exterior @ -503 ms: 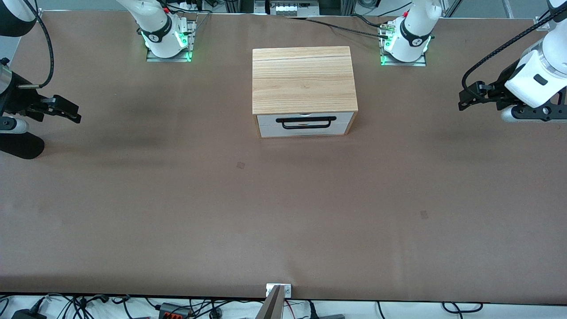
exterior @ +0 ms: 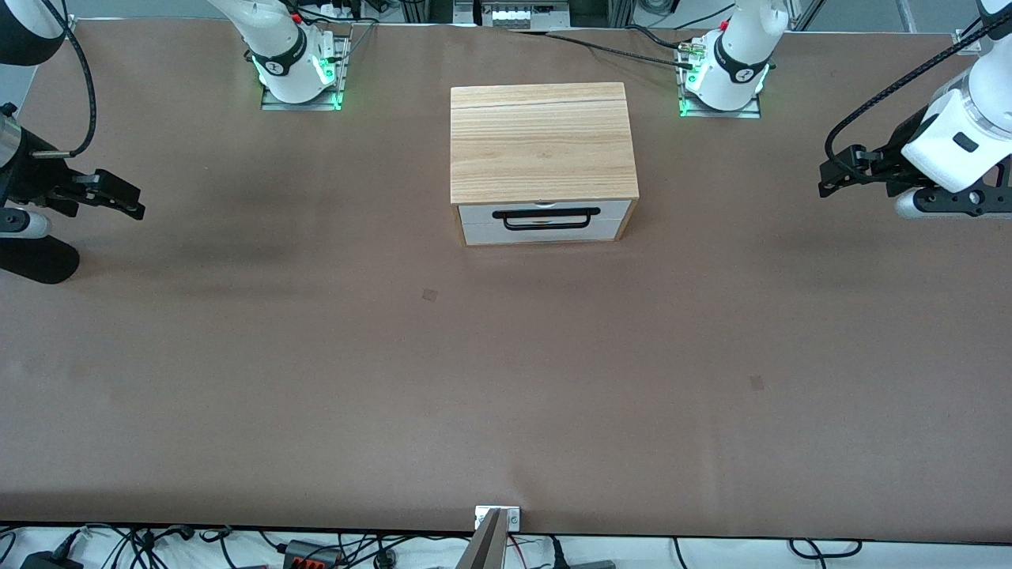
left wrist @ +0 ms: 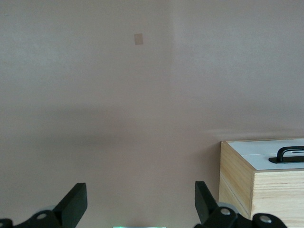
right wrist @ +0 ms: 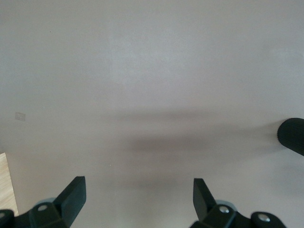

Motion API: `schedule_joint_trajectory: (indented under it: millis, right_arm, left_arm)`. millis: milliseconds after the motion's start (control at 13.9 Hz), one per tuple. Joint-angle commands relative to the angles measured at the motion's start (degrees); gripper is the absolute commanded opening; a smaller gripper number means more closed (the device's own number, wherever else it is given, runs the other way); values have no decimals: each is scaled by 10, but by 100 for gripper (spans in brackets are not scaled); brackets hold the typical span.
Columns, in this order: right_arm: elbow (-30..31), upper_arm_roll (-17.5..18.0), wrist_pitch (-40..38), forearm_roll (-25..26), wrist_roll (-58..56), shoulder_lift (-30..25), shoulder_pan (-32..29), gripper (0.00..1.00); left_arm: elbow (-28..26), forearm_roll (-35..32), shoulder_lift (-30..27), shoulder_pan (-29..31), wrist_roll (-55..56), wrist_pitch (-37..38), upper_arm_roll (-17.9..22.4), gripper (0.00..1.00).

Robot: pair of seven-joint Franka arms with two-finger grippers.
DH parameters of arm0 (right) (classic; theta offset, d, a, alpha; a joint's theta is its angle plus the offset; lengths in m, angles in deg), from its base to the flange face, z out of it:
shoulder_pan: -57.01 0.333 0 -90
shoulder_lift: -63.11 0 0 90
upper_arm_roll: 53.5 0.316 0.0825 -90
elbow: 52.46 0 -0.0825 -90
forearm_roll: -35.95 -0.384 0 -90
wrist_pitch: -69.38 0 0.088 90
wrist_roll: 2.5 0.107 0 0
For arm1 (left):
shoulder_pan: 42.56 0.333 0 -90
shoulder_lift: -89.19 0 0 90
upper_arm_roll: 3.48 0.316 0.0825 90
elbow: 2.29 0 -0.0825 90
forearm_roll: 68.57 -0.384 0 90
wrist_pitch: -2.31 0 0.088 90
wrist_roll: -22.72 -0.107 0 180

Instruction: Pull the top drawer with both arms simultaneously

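Note:
The top drawer (exterior: 613, 210) has a white front panel and a long black bar handle (exterior: 545, 213); it sits shut in the light-wood cabinet (exterior: 542, 142) at the table's middle. My left gripper (exterior: 824, 183) is open and empty, over bare table toward the left arm's end, well apart from the cabinet. In the left wrist view my left gripper (left wrist: 138, 202) has its jaws wide apart, with the cabinet's corner and the handle (left wrist: 287, 154) beside it. My right gripper (exterior: 136, 205) is open and empty over bare table toward the right arm's end; it also shows in the right wrist view (right wrist: 138, 195).
The brown table (exterior: 506, 379) carries only the cabinet. The two arm bases (exterior: 296, 75) (exterior: 723, 83) stand beside the cabinet at the robots' edge. A black rounded arm part (right wrist: 292, 135) shows in the right wrist view.

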Motion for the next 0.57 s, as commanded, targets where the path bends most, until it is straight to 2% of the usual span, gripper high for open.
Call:
schedule_joint_trajectory:
  millis: [0,359,503]
  right_arm:
    - [11,4,-2,9,-7,-15,-2,100]
    - [8,3,2,1,1,-14,-3,100]
    - [6,3,15,10,-4,8,-2,100]
  left_arm:
    - [21,-11,8,1,2,15,-2,100]
    - [21,-6,8,1,8,21,-3,100]
    - [21,-4,9,1,6,23,-4,100]
